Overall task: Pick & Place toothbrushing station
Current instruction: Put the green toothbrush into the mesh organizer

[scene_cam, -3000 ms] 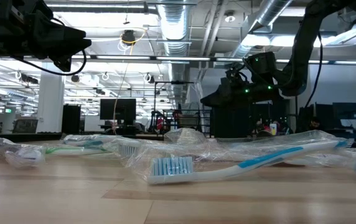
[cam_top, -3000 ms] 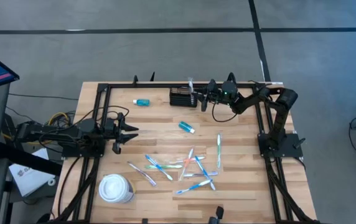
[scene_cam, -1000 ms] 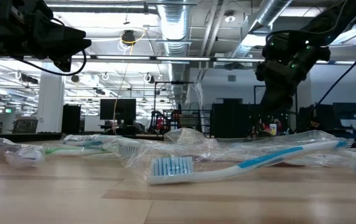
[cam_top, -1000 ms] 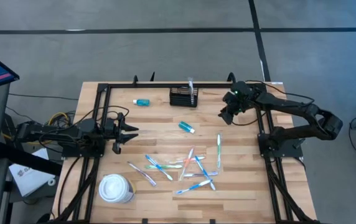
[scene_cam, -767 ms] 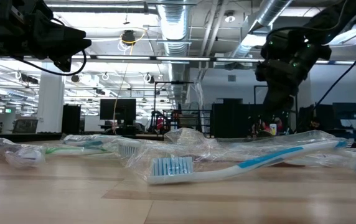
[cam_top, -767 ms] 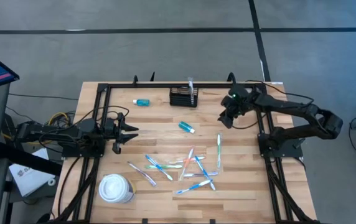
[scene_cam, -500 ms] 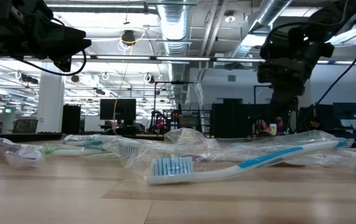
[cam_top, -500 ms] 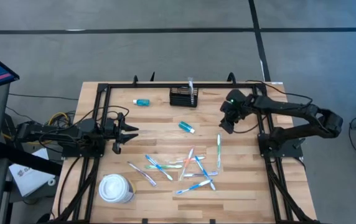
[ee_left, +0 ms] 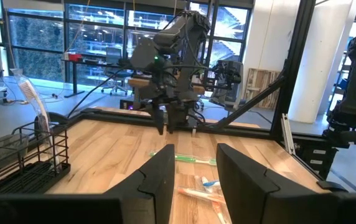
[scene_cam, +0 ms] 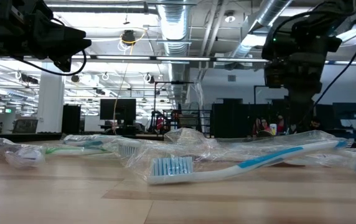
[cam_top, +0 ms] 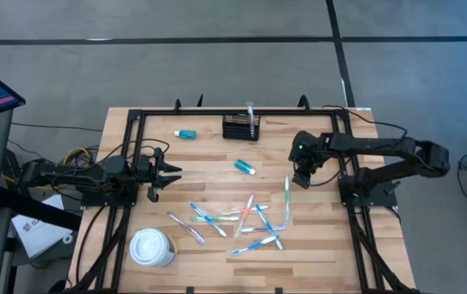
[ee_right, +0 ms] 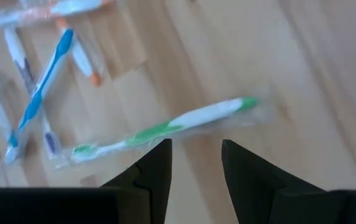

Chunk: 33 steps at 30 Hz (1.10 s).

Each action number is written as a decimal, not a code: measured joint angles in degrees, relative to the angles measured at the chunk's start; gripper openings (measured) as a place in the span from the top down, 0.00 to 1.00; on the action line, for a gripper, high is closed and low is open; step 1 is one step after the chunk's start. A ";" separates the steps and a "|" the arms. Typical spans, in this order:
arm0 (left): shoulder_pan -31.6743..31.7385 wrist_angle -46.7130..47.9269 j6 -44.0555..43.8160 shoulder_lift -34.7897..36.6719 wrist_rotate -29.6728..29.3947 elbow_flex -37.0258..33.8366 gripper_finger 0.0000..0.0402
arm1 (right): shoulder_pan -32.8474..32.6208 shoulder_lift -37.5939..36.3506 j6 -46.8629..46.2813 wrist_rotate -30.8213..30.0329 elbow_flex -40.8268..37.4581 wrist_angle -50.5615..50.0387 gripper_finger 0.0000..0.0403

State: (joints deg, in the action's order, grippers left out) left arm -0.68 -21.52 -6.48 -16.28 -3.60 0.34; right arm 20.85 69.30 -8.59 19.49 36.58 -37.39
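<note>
Two claws on this rig, so here's where each of mine is. My right claw (cam_top: pixel 300 181) is hanging over the right side of the bench (cam_top: pixel 209 147), pointing down, just beside the handle end of a green-and-white toothbrush (cam_top: pixel 286 198) that's lying flat in its clear wrapper. From the right wrist camera I can see my two fingers (ee_right: pixel 145 173) standing apart with a clear gap between them and nothing in there, the green brush (ee_right: pixel 165 129) lying crosswise on the wood right past the tips, not touching. My left claw (cam_top: pixel 168 171) is parked over the left side of the bench, well apart from everything, fingers (ee_left: pixel 159 177) spread with a gap and also holding nothing. The black wire-mesh organiser box (cam_top: pixel 241 128) sits at the far edge of the bench around the middle, with one wrapped toothbrush (cam_top: pixel 251 114) standing upright in it at its right end. A loose heap of wrapped toothbrushes (cam_top: pixel 237 220) is scattered across the near middle of the bench, some crossing over each other. One small teal tube (cam_top: pixel 245 167) lies between the box and the heap, another teal item (cam_top: pixel 186 134) lies left of the box, and a white lidded paper cup (cam_top: pixel 152 247) stands at the near left corner.
</note>
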 joint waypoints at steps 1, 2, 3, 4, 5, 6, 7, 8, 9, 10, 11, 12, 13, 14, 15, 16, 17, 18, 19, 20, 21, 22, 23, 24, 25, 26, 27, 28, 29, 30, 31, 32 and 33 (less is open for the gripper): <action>0.00 0.01 -0.01 0.00 0.00 0.01 0.72 | -0.75 0.00 -0.49 0.00 0.00 -0.25 0.67; 0.00 0.01 -0.01 0.01 0.01 0.02 0.72 | -1.56 0.00 -0.86 0.00 0.00 -0.33 0.67; 0.00 0.02 0.00 -0.01 0.00 0.02 0.72 | -2.31 0.00 -1.08 0.00 0.00 -0.34 0.67; 0.01 0.02 0.00 -0.01 0.01 0.00 0.72 | -3.11 0.00 -1.46 0.01 0.00 -0.40 0.67; 0.00 0.02 -0.01 0.01 0.01 0.01 0.72 | -3.83 0.00 -1.90 -0.01 0.00 -0.53 0.67; 0.01 0.02 0.00 -0.01 0.01 0.00 0.72 | -4.52 0.00 -2.20 -0.01 0.00 -0.61 0.67; 0.01 0.02 -0.01 -0.01 0.00 0.00 0.72 | -5.29 0.00 -2.64 -0.01 0.00 -0.72 0.67; 0.01 0.02 -0.02 0.01 0.01 0.02 0.72 | -5.95 0.00 -3.15 -0.01 0.00 -0.91 0.67; 0.01 0.02 0.00 0.01 0.01 0.02 0.72 | -6.61 0.00 -3.55 -0.02 0.00 -1.15 0.67; -0.01 0.01 -0.01 0.01 0.01 0.00 0.72 | -7.21 0.00 -3.77 -0.03 0.00 -1.27 0.67; 0.00 0.02 0.00 0.00 0.01 0.01 0.72 | -7.80 0.00 -3.96 -0.12 0.00 -1.24 0.67; 0.01 0.02 0.00 0.00 0.01 0.01 0.72 | -8.35 0.00 -4.14 -0.68 0.00 -1.24 0.67; 0.01 0.02 -0.01 0.01 0.01 0.01 0.72 | -9.00 0.00 -4.70 -1.35 0.00 -1.24 0.67; 0.00 0.01 0.00 -0.01 0.01 0.01 0.72 | -9.60 0.04 -5.42 -1.91 0.00 -1.26 0.67; 0.00 0.01 -0.01 0.00 0.00 0.02 0.72 | -10.11 0.16 -5.96 -2.07 0.00 -1.23 0.67; -0.01 0.01 -0.01 -0.01 0.01 0.01 0.72 | -10.62 0.34 -6.34 -2.14 0.00 -1.24 0.67; 0.00 0.02 -0.02 0.00 0.00 0.00 0.72 | -11.12 0.43 -6.48 -2.18 0.00 -1.35 0.67; 0.01 0.02 0.00 0.01 0.01 0.02 0.72 | -11.65 0.44 -6.48 -2.19 0.00 -1.53 0.67; 0.01 0.02 0.00 -0.01 0.01 0.02 0.72 | -12.19 0.42 -6.52 -2.19 0.00 -1.54 0.67; 0.01 0.02 -0.02 -0.01 0.01 0.00 0.72 | -12.79 0.42 -6.83 -2.22 0.00 -1.51 0.67; 0.00 0.02 -0.02 0.01 0.01 0.00 0.72 | -13.36 0.42 -7.59 -2.34 0.00 -1.50 0.67; 0.01 0.02 0.00 -0.01 0.01 0.01 0.72 | -13.95 0.42 -8.56 -2.71 0.00 -1.48 0.67; 0.01 0.02 -0.01 0.01 0.01 0.01 0.72 | -14.55 0.42 -9.52 -3.16 0.00 -1.51 0.67; 0.00 0.02 -0.01 0.00 0.01 0.00 0.72 | -15.17 0.42 -10.01 -3.34 0.00 -1.53 0.67; 0.01 0.00 0.00 0.01 0.01 0.02 0.72 | -15.81 0.42 -10.71 -3.49 0.00 -1.51 0.67; 0.01 0.02 0.00 0.01 0.01 0.00 0.72 | -16.54 0.42 -11.32 -3.55 0.00 -1.51 0.67; -0.01 0.02 -0.01 -0.01 0.01 0.01 0.72 | -17.30 0.42 -11.90 -3.60 0.00 -1.49 0.67; -0.01 0.02 0.00 -0.01 0.01 0.00 0.72 | -18.02 0.42 -12.37 -3.68 0.00 -1.48 0.67; 0.01 0.02 -0.02 0.01 0.01 0.02 0.72 | -18.73 0.42 -12.77 -3.81 0.00 -1.48 0.67; 0.01 0.01 -0.02 0.00 0.01 0.02 0.72 | -19.48 0.42 -13.45 -4.24 0.00 -1.48 0.67; 0.01 0.02 -0.02 -0.01 0.01 0.01 0.72 | -20.24 0.42 -14.05 -4.69 0.00 -1.46 0.67; 0.01 0.01 -0.01 0.01 0.00 0.00 0.72 | -20.94 0.42 -14.64 -4.84 0.00 -1.46 0.67; 0.01 0.02 -0.02 0.00 0.01 0.01 0.72 | -21.66 0.42 -15.12 -5.06 0.00 -1.42 0.67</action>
State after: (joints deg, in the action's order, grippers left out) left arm -0.67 -21.50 -6.50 -16.28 -3.60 0.35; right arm -0.81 69.71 -23.71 14.44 36.58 -38.81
